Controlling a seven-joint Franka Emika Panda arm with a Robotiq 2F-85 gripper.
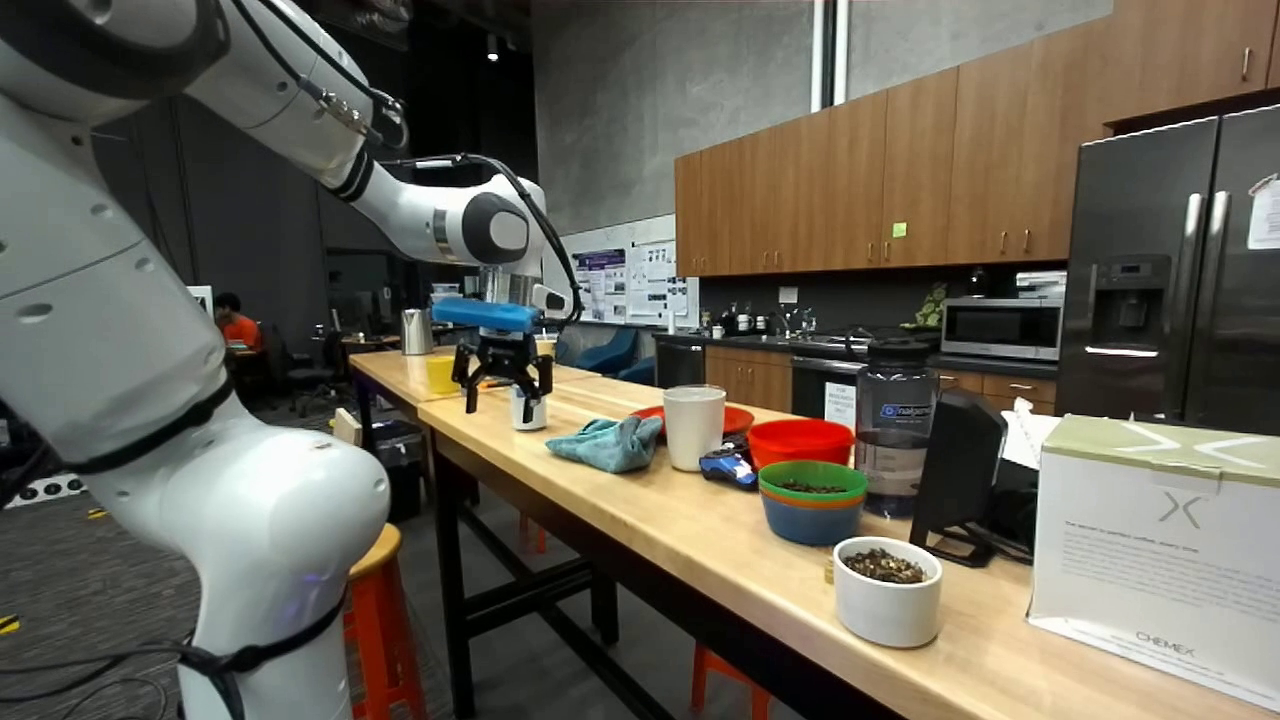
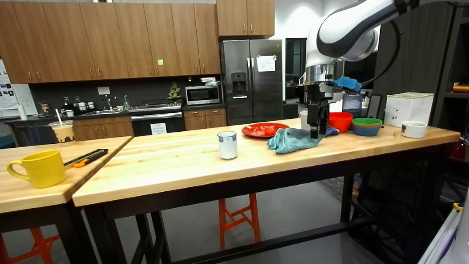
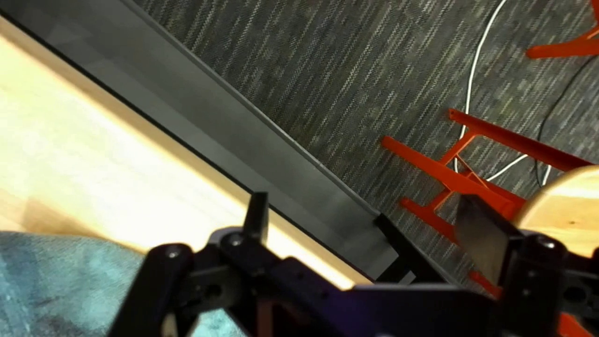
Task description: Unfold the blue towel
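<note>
Wrist view: the hand [image 3: 367, 210] is spread wide open, with nothing gripped; in the gap between its fingers [image 3: 256, 220] the near edge of the surface [image 3: 107, 173] and the floor [image 3: 299, 84] past it are seen, but none of the towel [image 3: 70, 285]. Blue-green and crumpled, the towel is placed to the left, outside that gap, and is partly hidden by the finger on that side.

In an exterior view, the towel [image 1: 608, 445] is seen to the right of the hand [image 1: 503, 400] and below it; in an exterior view, the towel [image 2: 293, 141] is found mostly to the left of the hand [image 2: 318, 134], by which its right end is partly covered. From both, the towel is judged to be set to the far side of the hand and lower, the hand being poised close to the surface's near edge. The towel's long axis is judged to be laid roughly left to right, along that edge, though this is left uncertain by the folds. A red plate [image 2: 253, 129] and a tall white cup [image 1: 693, 428] are set near it, toward the far side; whether either is touched cannot be told.

The next move is thus thought to call for the hand to be shifted toward the far side first and only then lowered; if it were brought straight down, the surface's edge might be struck.
</note>
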